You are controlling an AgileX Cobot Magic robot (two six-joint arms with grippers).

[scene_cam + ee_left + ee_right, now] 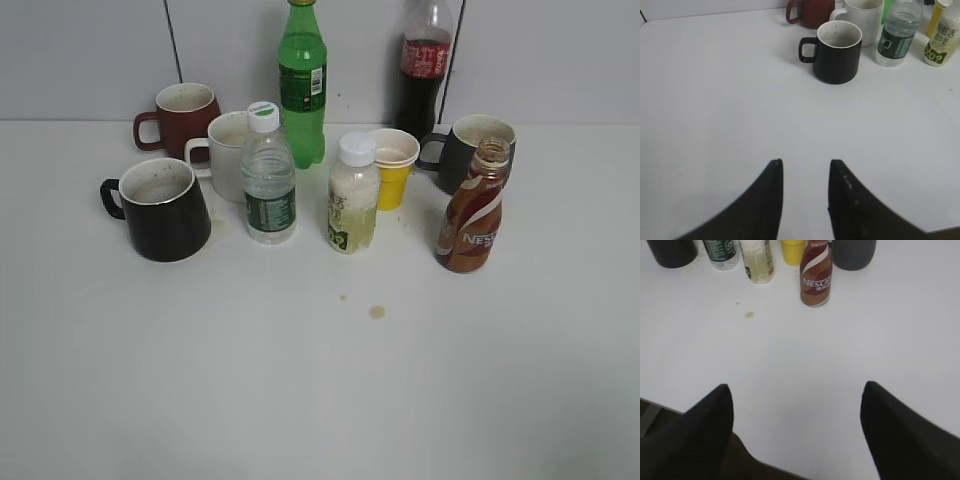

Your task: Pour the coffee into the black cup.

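The brown waisted Nescafe coffee bottle (472,208), uncapped, stands upright at the right of the table; it also shows in the right wrist view (816,276). The large black cup (160,208) with an off-white inside stands at the left, handle to the left; it also shows in the left wrist view (837,51). My left gripper (805,162) is open and empty, well short of the black cup. My right gripper (796,387) is wide open and empty near the table's front edge, well short of the coffee bottle. Neither gripper shows in the exterior view.
Between them stand a clear water bottle (268,175), a pale drink bottle (354,195), a yellow cup (392,168), a white mug (228,152), a reddish-brown mug (185,118), a green bottle (301,80), a cola bottle (424,65) and a dark grey mug (468,148). A small brown stain (376,311) marks the white table.
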